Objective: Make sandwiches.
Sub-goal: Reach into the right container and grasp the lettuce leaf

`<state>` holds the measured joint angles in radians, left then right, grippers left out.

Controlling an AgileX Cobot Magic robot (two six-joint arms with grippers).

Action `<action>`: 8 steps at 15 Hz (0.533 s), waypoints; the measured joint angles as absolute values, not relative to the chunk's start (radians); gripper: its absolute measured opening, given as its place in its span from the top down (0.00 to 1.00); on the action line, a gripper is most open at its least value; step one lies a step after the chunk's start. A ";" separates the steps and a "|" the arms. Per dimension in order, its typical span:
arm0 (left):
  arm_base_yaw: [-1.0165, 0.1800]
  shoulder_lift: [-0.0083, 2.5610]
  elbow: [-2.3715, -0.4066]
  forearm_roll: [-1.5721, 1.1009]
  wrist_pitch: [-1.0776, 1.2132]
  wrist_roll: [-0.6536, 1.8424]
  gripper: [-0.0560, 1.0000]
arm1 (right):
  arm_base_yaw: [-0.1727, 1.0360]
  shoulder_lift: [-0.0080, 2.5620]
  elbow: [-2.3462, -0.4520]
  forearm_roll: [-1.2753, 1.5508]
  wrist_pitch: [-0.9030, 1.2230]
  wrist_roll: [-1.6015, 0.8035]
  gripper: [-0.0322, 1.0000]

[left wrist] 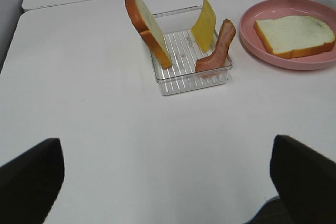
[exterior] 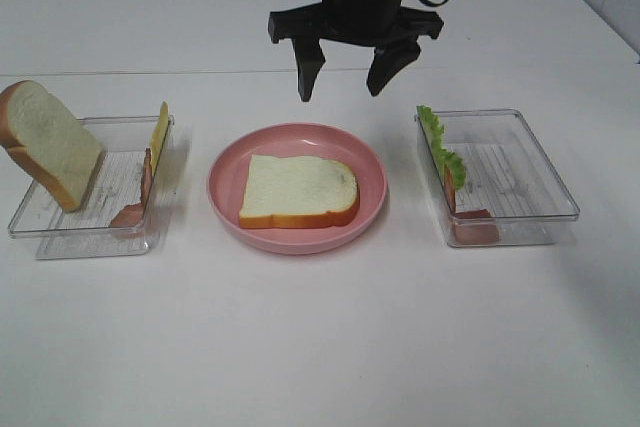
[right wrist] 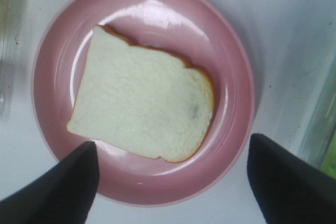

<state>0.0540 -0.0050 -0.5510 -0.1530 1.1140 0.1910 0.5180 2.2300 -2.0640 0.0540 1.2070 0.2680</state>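
Observation:
One white bread slice [exterior: 298,190] with tan crust lies flat on the round pink plate [exterior: 297,240], with nothing on top of it. My right gripper [exterior: 342,87] hangs open and empty above the plate's far side. In the right wrist view the slice [right wrist: 142,108] sits on the plate [right wrist: 231,77] below the open gripper [right wrist: 173,182]. My left gripper [left wrist: 168,182] is open and empty, well short of the left tray [left wrist: 189,80]. That tray holds an upright bread slice [left wrist: 147,27], a cheese square [left wrist: 205,22] and a bacon strip [left wrist: 218,45].
The left tray [exterior: 60,237] holds bread [exterior: 45,142], cheese [exterior: 159,132] and bacon [exterior: 140,192]. The clear right tray [exterior: 530,187] holds frilly lettuce [exterior: 440,147] and bacon [exterior: 475,227]. All stand on a white table.

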 joint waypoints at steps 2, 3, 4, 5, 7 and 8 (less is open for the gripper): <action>0.054 -0.005 -0.551 -0.153 1.114 0.191 0.01 | 0.521 2.195 -2.089 0.032 1.209 0.287 0.23; 0.054 -0.005 -0.551 -0.153 1.114 0.191 0.01 | 0.521 2.178 -2.091 0.025 1.210 0.289 0.23; 0.054 -0.005 -0.551 -0.153 1.114 0.191 0.01 | 0.521 2.164 -2.091 0.009 1.211 0.290 0.23; 0.054 -0.005 -0.551 -0.153 1.114 0.191 0.01 | 0.521 2.159 -2.092 0.000 1.211 0.290 0.23; 0.054 -0.005 -0.551 -0.153 1.114 0.191 0.01 | 0.507 2.155 -2.092 0.000 1.215 0.290 0.23; 0.054 -0.005 -0.551 -0.153 1.114 0.191 0.01 | 0.487 2.159 -2.092 0.000 1.217 0.290 0.23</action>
<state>0.0540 -0.0050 -0.5510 -0.1530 1.1140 0.1910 0.4870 2.1590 -2.0920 0.0000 1.2170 0.2900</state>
